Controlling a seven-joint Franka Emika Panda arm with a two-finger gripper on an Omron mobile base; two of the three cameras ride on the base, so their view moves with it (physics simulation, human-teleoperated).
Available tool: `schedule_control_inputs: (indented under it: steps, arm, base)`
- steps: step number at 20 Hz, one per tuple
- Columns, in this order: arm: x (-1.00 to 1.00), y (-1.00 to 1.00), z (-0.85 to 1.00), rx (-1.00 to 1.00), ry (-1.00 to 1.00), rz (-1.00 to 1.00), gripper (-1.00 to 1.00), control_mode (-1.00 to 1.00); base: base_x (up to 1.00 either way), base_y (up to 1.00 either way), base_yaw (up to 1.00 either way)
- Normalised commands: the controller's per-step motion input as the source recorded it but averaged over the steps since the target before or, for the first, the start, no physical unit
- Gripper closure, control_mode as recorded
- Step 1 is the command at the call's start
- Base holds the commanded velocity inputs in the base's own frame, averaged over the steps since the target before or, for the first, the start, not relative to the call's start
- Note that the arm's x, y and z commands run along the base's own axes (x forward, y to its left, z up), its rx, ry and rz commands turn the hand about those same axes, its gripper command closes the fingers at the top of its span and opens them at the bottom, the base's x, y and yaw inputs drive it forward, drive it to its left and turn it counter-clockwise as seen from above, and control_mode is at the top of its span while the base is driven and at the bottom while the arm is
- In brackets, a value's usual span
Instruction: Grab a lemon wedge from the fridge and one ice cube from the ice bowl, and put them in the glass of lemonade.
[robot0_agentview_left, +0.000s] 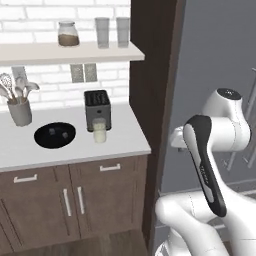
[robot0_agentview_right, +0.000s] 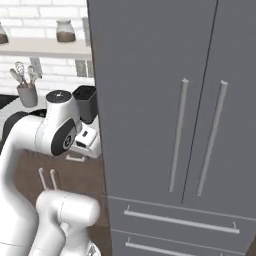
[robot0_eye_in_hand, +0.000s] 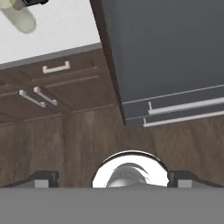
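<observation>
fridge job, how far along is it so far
Nothing looks done yet. The fridge has both doors shut, so the lemon wedge is still to fetch. The hand is open, holding nothing, pointing at the floor. The ice bowl and glass of lemonade sit on the counter, untouched.

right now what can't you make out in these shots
- Lemon wedge: the fridge doors are closed in the right base view, so its inside is hidden.
- Ice bowl, left base view: small pale bits inside, too small to count.
- Glass of lemonade, hand view: its top is cut off by the top edge.
- Pincer, hand view: both tips apart, mostly cut off by the bottom edge.
</observation>
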Motion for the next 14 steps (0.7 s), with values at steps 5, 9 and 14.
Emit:
schedule_control_inputs:
  steps: [5, 9, 14]
  arm:
    - [0.00, 0.00, 0.00, 0.00, 0.00, 0.00, -1.00, 1.00]
    - [0.00, 0.00, 0.00, 0.00, 0.00, 0.00, -1.00, 1.00]
    - [0.00, 0.00, 0.00, 0.00, 0.00, 0.00, -1.00, 1.00]
  base:
    - [0.65, 0.91, 0.00]
    - [1.00, 0.46, 0.00]
    - [0.59, 0.56, -0.01]
